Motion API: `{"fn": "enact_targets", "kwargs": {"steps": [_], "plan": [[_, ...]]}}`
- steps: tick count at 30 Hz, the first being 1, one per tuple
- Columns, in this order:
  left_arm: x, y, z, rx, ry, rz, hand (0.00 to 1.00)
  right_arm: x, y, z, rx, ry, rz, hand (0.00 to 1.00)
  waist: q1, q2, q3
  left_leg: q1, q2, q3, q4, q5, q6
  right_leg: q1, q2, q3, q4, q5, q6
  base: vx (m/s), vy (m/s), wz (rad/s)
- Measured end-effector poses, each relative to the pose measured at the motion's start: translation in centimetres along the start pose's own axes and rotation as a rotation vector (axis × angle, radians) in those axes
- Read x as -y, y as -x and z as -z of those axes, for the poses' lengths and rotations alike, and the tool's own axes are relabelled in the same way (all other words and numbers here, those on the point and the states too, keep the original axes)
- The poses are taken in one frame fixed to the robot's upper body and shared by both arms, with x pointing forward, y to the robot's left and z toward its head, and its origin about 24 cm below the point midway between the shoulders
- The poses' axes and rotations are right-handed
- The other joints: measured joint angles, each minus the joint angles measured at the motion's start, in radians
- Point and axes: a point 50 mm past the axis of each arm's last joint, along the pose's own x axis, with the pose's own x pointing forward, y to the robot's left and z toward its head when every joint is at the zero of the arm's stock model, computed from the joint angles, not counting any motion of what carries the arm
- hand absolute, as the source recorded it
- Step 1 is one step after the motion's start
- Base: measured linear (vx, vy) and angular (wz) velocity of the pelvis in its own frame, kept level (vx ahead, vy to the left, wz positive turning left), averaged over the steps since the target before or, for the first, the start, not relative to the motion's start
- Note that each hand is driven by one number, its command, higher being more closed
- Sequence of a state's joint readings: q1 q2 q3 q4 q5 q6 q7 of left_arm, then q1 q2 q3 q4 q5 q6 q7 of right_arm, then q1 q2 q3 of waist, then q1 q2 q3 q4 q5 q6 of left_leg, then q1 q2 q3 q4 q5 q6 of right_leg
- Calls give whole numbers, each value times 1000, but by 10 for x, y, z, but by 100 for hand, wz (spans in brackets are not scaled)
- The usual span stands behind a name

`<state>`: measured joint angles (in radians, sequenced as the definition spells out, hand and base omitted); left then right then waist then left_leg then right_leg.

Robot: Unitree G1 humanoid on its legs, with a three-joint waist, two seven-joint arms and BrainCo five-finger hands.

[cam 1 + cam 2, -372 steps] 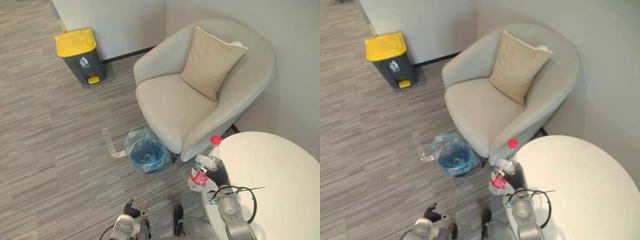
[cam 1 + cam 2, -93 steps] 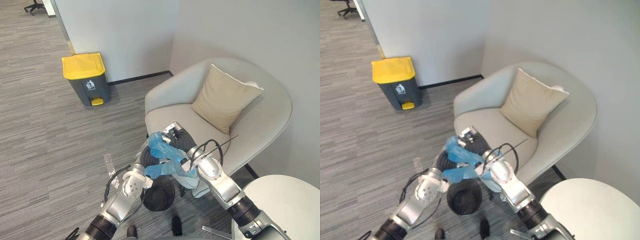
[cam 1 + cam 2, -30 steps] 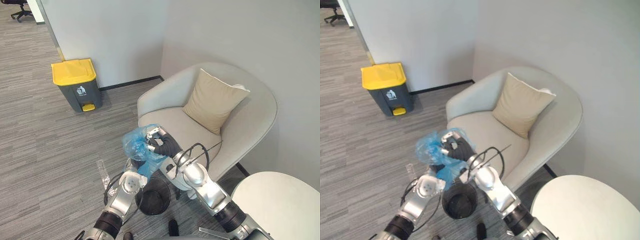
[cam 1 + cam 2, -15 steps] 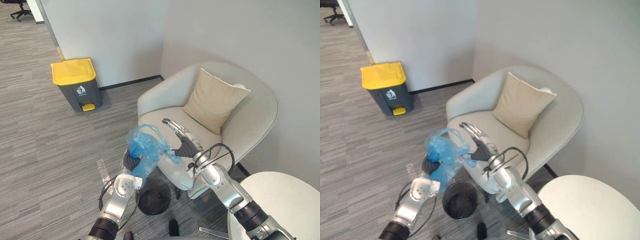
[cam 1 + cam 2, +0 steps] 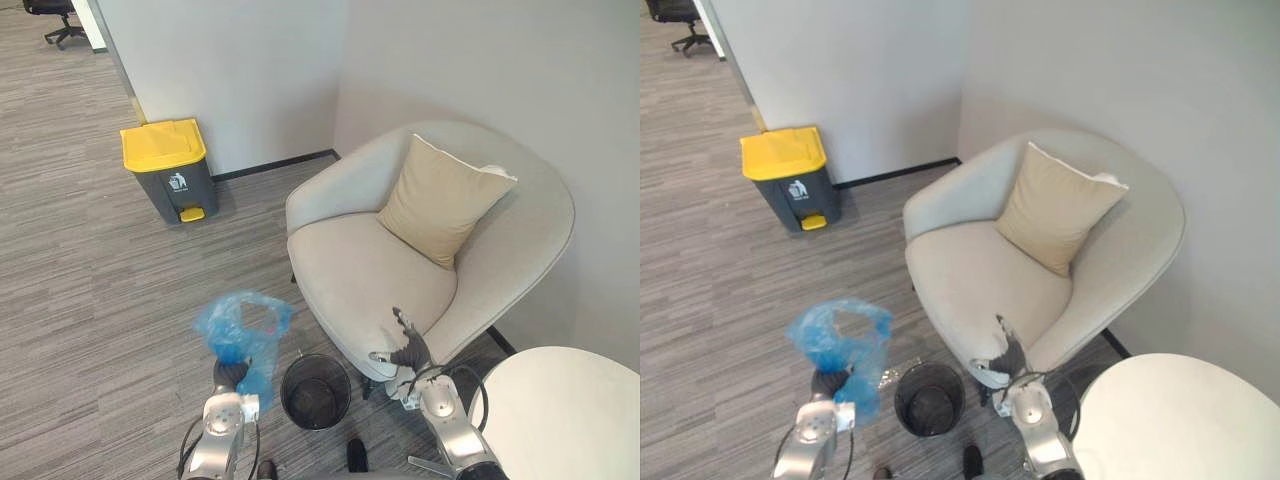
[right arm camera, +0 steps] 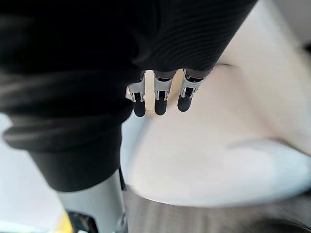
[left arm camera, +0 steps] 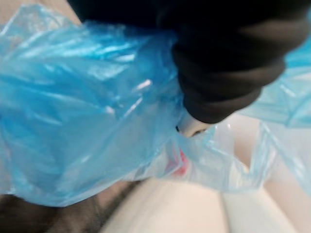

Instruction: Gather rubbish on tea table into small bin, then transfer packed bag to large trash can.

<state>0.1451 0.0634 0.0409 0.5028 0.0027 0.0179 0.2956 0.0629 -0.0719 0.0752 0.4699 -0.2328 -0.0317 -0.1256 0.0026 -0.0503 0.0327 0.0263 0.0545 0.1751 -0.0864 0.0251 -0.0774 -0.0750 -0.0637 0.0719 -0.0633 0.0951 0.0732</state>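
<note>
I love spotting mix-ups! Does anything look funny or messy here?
The small black bin by the armchair has no liner; a blue bag is held up beside it in the left hand. Nothing looks spilled.

Thin, glossy, crinkled blue plastic for the bag [image 5: 240,335]; dark mesh for the small bin [image 5: 290,375]; matt cloth on armchair [image 5: 360,270], cushion [image 5: 440,200].

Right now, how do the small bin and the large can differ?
The small bin is round, black mesh; the large can is boxy and grey with a yellow lid. The small bin is open-topped and unlined, the blue bag held beside it in the left hand; the large can's lid is shut. The small bin stands at the armchair front, the large can against the wall. Both stand upright on the carpet.
</note>
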Motion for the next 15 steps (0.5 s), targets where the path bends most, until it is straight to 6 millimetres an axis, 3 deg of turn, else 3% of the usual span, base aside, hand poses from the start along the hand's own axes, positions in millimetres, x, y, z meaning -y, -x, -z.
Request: {"fn": "enact_targets", "kwargs": {"steps": [5, 8, 12, 15], "plan": [[-11, 8, 43, -191, 35, -32, 100, -5, 7, 39, -205, -134, 18, 0, 16, 4, 2, 16, 9, 33, 21, -18, -1, 7, 6, 18, 14, -16, 0, -13, -4, -9], [-8, 13, 57, -260, 78, -46, 100, -6, 12, 56, -285, -159, 23, 0, 34, 11, 8, 26, 20, 68, 59, -46, -2, 6, 9, 46, 44, -20, -4, 9, 8, -29], [-1, 15, 62, -298, 105, -42, 100, -7, 18, 71, -359, -170, 38, 0, 36, 10, 21, 23, 25, 89, 117, -79, 0, -5, 10, 60, 83, -38, -3, -24, 25, -18], [1, 11, 59, -295, 114, -44, 100, -13, 17, 71, -381, -202, 56, 0, 37, -10, 43, -24, 29, 107, 198, -104, 12, -73, -12, 7, 193, -94, -10, -85, -2, -15]]}}
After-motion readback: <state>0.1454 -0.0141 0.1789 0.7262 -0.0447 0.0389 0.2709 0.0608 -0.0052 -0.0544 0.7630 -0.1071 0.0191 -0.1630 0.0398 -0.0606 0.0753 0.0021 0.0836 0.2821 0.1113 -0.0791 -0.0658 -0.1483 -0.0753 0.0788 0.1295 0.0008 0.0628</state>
